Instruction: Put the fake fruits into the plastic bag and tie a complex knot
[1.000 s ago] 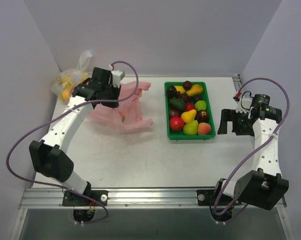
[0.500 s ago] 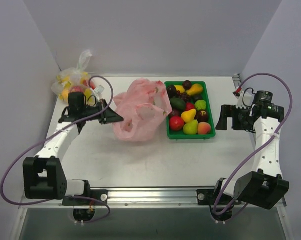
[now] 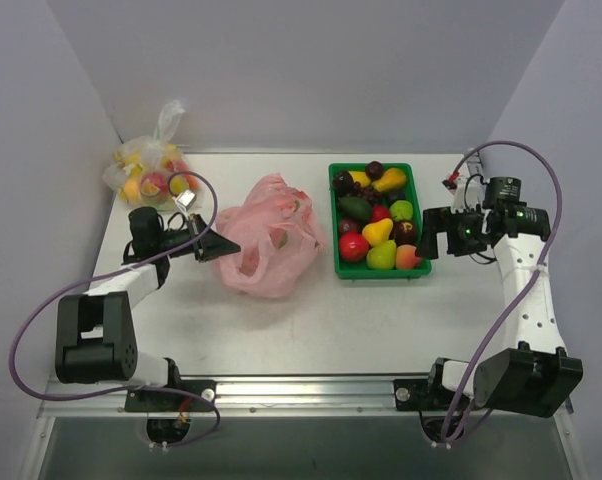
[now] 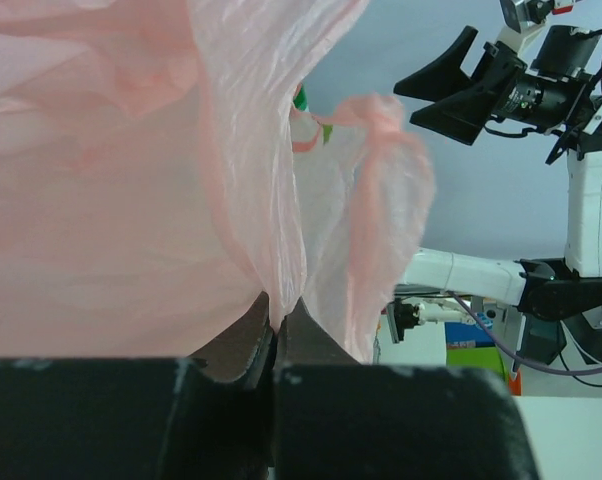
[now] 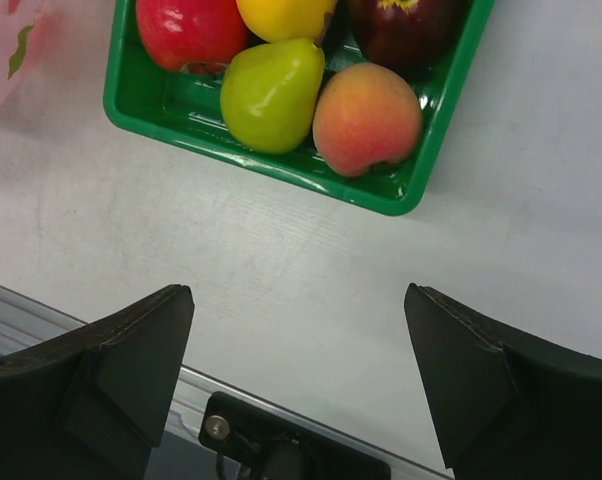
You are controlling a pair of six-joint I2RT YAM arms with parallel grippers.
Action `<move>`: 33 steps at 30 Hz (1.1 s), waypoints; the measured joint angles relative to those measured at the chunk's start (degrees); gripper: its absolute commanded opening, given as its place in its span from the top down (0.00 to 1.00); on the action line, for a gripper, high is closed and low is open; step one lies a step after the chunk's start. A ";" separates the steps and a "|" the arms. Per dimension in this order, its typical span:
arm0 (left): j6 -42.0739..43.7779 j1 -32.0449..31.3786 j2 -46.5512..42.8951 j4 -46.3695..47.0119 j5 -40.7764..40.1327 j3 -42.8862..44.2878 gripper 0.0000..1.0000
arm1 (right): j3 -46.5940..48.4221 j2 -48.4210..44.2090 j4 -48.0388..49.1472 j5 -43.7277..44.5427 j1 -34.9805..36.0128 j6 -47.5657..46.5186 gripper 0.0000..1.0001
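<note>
Top external view is showing a pale worktop with two arms reaching in from its near edge. The plastic bag, pink and crinkled, is sitting heaped at mid-worktop, just left of a green tray. The left pincer is held up at the bag's left side, its jaws closed on a fold of the pink film. In the left wrist view the closed left pincer is pinching that film, and the plastic bag is blocking most of the picture; a bunched pink strip is hanging to the right.

The fake fruits are filling the tray, among them a red apple, a green pear and a peach. The right pincer is hovering at the tray's right side with jaws spread wide, gripping nothing. In the right wrist view the right pincer is framing bare worktop, with the tray's rim, the green pear and the peach lying beyond it.

A clear bag of yellow and red fruit is resting in the far left corner, behind the left arm.
</note>
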 measured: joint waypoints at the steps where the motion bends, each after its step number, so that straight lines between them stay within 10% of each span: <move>1: -0.20 0.00 0.11 0.35 0.31 0.13 1.00 | -0.28 -0.11 0.79 0.28 0.90 0.11 0.16; 10: -1.84 0.00 0.15 2.01 2.32 0.17 1.00 | -4.20 0.48 10.86 8.37 7.87 2.75 0.43; 33: -1.51 -1.14 0.72 2.47 2.08 0.17 1.00 | -1.36 17.44 17.90 12.96 25.59 5.27 0.21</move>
